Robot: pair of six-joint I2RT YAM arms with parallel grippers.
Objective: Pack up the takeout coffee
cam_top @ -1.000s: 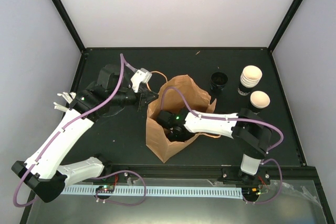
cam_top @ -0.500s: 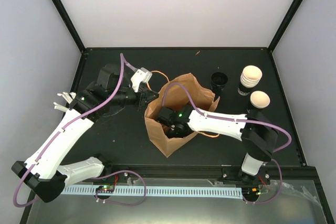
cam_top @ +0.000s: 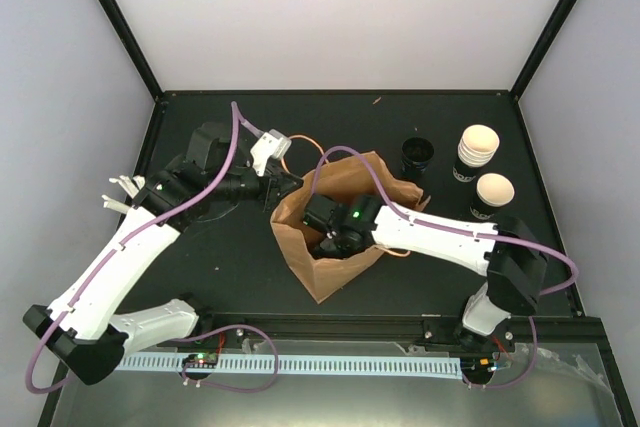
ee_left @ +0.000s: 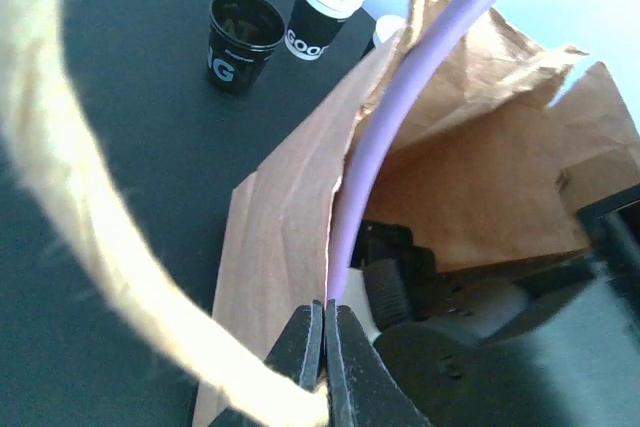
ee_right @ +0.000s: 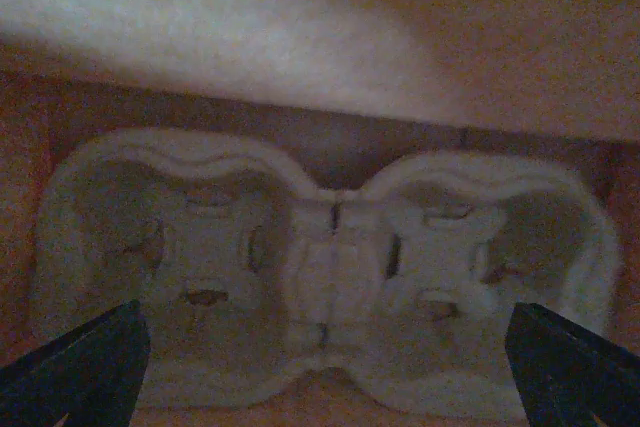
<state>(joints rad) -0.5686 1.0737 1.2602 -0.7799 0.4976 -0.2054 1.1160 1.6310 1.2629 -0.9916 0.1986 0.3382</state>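
Left fingers [ee_left: 325, 339] are pinching the bag [cam_top: 300, 252] rim; right fingers [cam_top: 332, 240], spread wide inside at centre, are clear of the paper.

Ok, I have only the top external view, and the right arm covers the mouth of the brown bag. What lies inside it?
Observer: In the right wrist view, a pulp cup carrier with two wells lies at the bottom, both wells empty.
Operator: Is anything held above it?
Observer: No. The right gripper is open, nothing between its fingers.
Operator: And the left one?
Observer: The left gripper is shut on the paper bag rim.
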